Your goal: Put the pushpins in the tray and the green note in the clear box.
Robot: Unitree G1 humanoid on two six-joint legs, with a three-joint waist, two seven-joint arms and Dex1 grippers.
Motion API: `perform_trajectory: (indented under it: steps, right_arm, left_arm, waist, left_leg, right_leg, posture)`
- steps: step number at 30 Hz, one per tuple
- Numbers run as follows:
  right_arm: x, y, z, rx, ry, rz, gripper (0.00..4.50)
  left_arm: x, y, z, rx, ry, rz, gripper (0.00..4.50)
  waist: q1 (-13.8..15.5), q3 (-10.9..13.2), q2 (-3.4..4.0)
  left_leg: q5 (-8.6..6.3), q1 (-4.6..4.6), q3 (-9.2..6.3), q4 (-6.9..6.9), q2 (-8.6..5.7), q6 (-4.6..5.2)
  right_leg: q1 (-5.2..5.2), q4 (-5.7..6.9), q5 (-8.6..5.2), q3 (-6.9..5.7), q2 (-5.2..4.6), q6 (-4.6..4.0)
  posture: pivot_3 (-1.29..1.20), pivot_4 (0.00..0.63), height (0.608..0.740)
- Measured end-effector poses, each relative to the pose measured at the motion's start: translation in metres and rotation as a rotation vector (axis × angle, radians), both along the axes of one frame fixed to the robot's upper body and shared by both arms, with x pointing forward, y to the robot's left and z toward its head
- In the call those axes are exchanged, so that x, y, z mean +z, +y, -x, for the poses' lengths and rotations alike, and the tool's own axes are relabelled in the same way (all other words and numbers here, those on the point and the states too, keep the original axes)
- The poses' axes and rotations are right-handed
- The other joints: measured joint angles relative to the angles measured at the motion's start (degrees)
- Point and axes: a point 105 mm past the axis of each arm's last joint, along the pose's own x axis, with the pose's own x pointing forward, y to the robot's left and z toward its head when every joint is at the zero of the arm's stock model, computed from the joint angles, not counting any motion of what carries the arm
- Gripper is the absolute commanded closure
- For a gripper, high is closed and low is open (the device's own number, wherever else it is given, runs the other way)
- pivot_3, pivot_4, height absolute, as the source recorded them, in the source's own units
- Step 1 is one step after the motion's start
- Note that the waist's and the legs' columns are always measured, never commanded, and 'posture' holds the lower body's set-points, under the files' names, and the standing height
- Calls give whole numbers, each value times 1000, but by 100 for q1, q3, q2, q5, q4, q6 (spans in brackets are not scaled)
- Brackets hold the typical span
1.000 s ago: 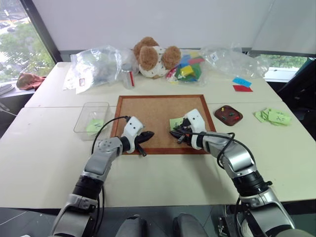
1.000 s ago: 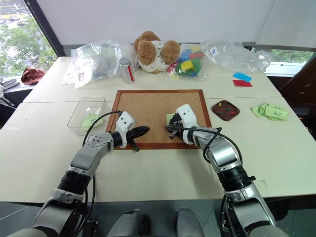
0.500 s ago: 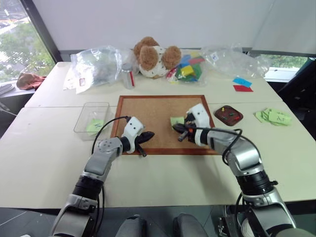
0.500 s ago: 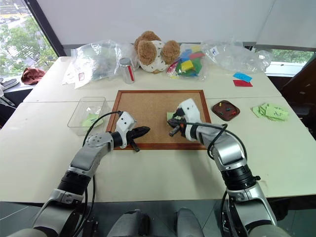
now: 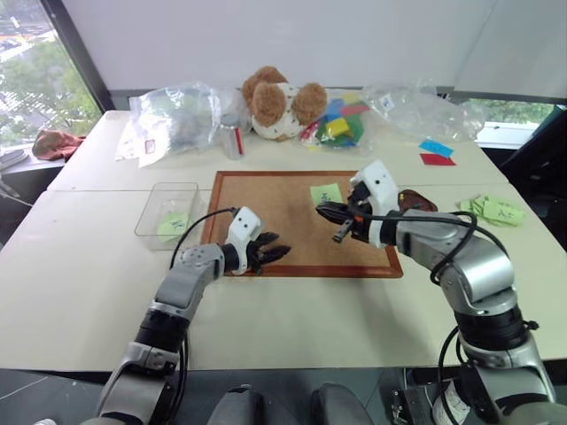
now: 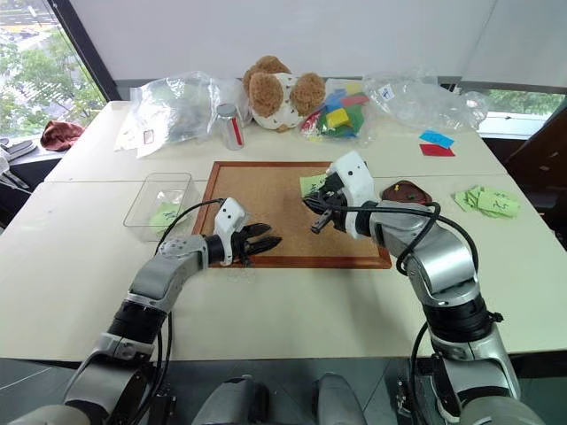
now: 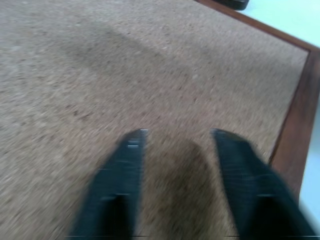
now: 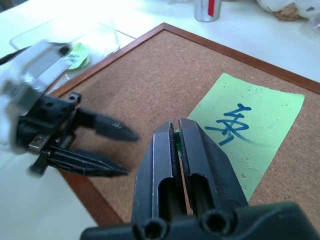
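The green note (image 5: pixel 325 194) with a dark scribble hovers over the corkboard (image 5: pixel 283 235). Its corner (image 8: pixel 176 132) sits pinched between the tips of my right gripper (image 5: pixel 322 211), which is shut and raised above the board. My left gripper (image 5: pixel 273 254) rests low over the board's near edge, its fingers (image 7: pixel 131 150) open with only cork between them. The maroon tray (image 6: pixel 409 189) lies right of the board, partly behind my right hand. The clear box (image 5: pixel 166 211) stands left of the board with a green slip inside. Pushpins can be made out in the tray.
Along the table's back sit a teddy bear (image 5: pixel 282 102), plastic bags (image 5: pixel 177 115), a can (image 5: pixel 232 137) and coloured blocks (image 5: pixel 341 124). Blue and red slips (image 5: pixel 434 152) and pale green sheets (image 5: pixel 492 210) lie at the right.
My right gripper has risen from the board, and the green note has come up with it. My left gripper, shut before, has opened in place.
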Motion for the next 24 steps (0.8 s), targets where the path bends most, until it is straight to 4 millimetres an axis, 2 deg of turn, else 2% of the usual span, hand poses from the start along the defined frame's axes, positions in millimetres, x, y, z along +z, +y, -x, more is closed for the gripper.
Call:
perform_trajectory:
  steps: [2, 8, 13, 19, 24]
  right_arm:
    - [2, -2, 2, 5, -4, 14, 4500]
    - [12, -5, 11, 24, -39, 49, 4500]
    - [18, -4, 15, 36, -62, 68, 4500]
    - [32, 8, 20, 91, -109, 74, 4500]
    - [27, 17, 24, 140, -93, 92, 4500]
  left_arm:
    - [8, -1, -4, 8, 23, 35, 62]
    - [62, -3, -12, 10, 92, 276, 62]
    - [77, -4, -12, 1, 289, 505, 62]
    - [89, -29, -11, -63, 458, 625, 62]
    - [98, -47, -9, -117, 543, 694, 62]
  waist:
    - [-2, 0, 0]
    - [-19, 3, -3]
    - [-5, 5, -7]
    - [0, 7, -10]
    - [-8, 7, -11]
  left_leg:
    - [2, -6, -1, -1, 0, -3]
    - [15, -21, 0, -5, 0, -27]
    - [16, -21, 0, -1, 0, -28]
    - [16, -20, -1, 0, -1, -29]
    - [19, -20, 0, -2, -1, -33]
  right_leg:
    - [-9, 1, 0, -1, 0, 0]
    - [-25, 0, 0, -1, 1, 1]
    - [-23, 0, 0, -2, 1, 1]
    - [-23, 0, 0, -3, 1, 1]
    - [-25, 0, 0, -2, 2, 1]
  posture:
    - [0, 150, 740]
    - [0, 150, 740]
    - [0, 150, 740]
    - [0, 150, 740]
    - [0, 150, 740]
